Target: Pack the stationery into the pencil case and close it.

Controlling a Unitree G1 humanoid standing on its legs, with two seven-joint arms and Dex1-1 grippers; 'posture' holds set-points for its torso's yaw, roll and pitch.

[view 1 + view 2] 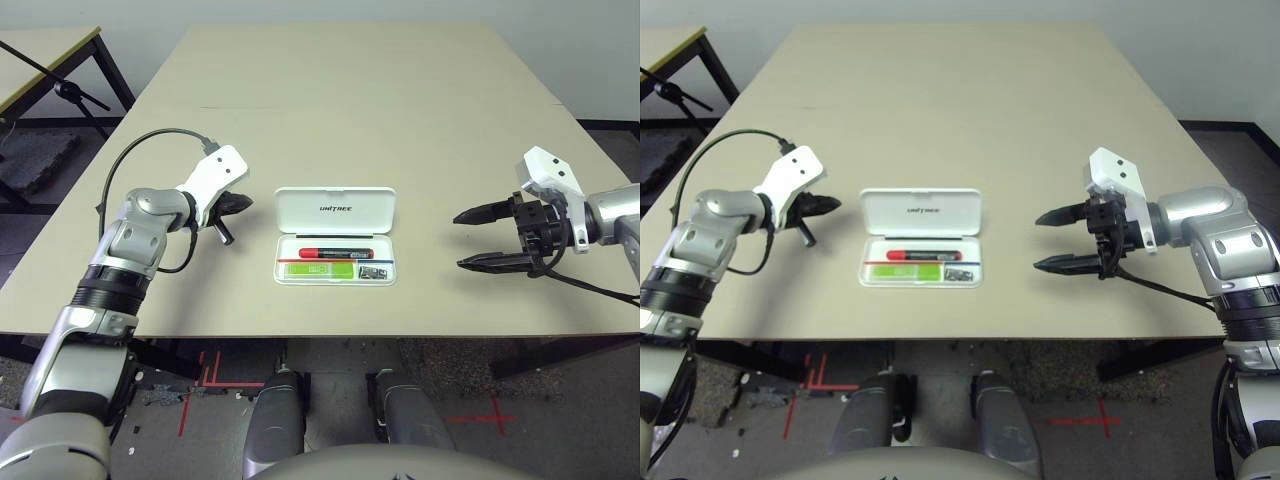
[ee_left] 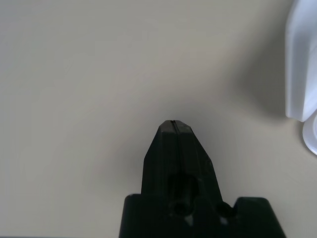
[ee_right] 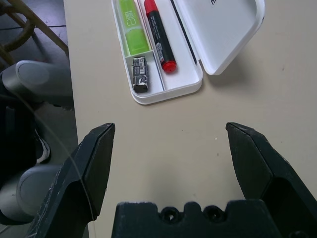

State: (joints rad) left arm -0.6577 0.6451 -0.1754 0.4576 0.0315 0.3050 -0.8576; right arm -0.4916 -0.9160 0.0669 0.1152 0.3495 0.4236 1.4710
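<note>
The white pencil case (image 1: 336, 210) lies open at the table's middle, its lid with "UNITREE" lettering tilted up at the far side. In its tray lie the red-and-black marker (image 1: 337, 252), the lime-green highlighter (image 1: 320, 270) and the small silver-black clip piece (image 3: 140, 73). My left gripper (image 1: 238, 203) is shut, with nothing in it, a short way left of the case. Right of the case hangs my right gripper (image 1: 478, 239), open and empty, its fingertips pointing at the case.
Bare tan tabletop (image 1: 350, 100) stretches behind and beside the case. A black cable (image 1: 150, 140) loops off my left wrist. Another table (image 1: 40, 60) and a black stand sit off to the far left, beyond the table edge.
</note>
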